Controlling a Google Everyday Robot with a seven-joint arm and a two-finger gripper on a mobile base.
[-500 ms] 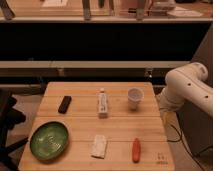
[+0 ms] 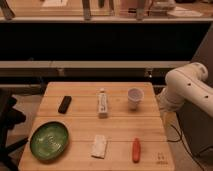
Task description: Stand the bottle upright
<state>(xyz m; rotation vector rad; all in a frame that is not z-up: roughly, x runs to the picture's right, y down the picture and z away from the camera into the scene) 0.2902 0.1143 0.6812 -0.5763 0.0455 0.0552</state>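
The bottle [image 2: 102, 104] is white with a dark label and lies on its side in the middle of the wooden table [image 2: 80, 120], its length running front to back. My white arm [image 2: 186, 90] bends beside the table's right edge, level with the bottle. The gripper itself is out of view, hidden past the arm's lower part at the right.
A white cup [image 2: 134, 96] stands upright just right of the bottle. A black remote-like object [image 2: 64, 104] lies to the left. A green plate [image 2: 49, 140], a white packet [image 2: 99, 146] and an orange-red object [image 2: 136, 149] lie near the front edge. Shelving runs behind the table.
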